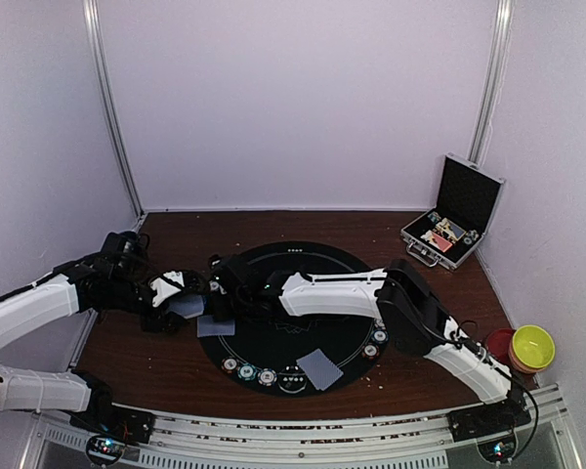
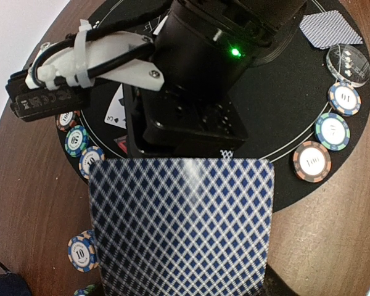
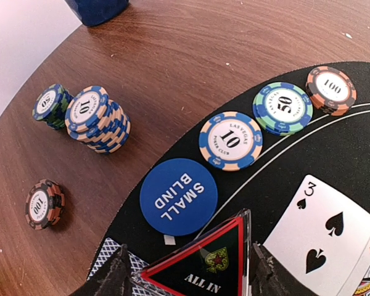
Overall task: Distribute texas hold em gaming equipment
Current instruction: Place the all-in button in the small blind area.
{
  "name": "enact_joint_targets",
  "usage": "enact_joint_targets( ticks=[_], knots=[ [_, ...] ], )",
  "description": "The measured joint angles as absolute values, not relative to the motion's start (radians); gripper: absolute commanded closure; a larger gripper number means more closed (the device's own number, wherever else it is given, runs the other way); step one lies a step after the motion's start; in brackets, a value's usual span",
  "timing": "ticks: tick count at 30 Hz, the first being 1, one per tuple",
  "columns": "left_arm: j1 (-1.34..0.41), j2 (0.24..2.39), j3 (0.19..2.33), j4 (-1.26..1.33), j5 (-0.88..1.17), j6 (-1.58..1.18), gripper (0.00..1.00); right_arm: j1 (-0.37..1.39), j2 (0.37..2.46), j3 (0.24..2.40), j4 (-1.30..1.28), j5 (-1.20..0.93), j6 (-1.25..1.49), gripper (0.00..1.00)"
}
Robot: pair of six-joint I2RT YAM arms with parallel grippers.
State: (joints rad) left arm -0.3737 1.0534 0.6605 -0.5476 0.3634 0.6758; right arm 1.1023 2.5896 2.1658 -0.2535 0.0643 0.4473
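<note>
My right gripper (image 3: pixel 188 262) is shut on the red-edged "ALL IN" triangle marker (image 3: pixel 203 268), just over the left rim of the black round mat (image 1: pixel 303 259). Beside it lie the blue "SMALL BLIND" disc (image 3: pixel 179 196), three single poker chips (image 3: pixel 230 140) along the rim, and a face-up three of spades (image 3: pixel 320 237). Chip stacks (image 3: pixel 97 118) stand on the wood. My left gripper (image 1: pixel 188 298) holds a diamond-backed playing card (image 2: pixel 182 225) that hides its fingers in the left wrist view. Another card (image 1: pixel 215 325) lies close below it.
The right arm's wrist (image 2: pixel 197 74) sits just to the right of the held card. A face-down card (image 1: pixel 319 368) and chips (image 1: pixel 247 371) lie at the mat's near edge. The open black case (image 1: pixel 454 220) is at back right. Yellow (image 1: pixel 532 345) and red (image 1: pixel 498 342) bowls are at right.
</note>
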Motion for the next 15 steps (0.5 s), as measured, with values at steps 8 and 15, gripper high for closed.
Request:
enact_joint_targets(
  ticks=[8,15],
  knots=[
    [-0.374,1.054,0.659,-0.547,0.363,0.675,0.47,1.105,2.603,2.185,-0.261,0.088,0.444,0.38],
    [-0.373,1.054,0.659,-0.547,0.364,0.675,0.47,1.105,2.605,2.186,-0.262,0.086,0.440,0.33]
  ],
)
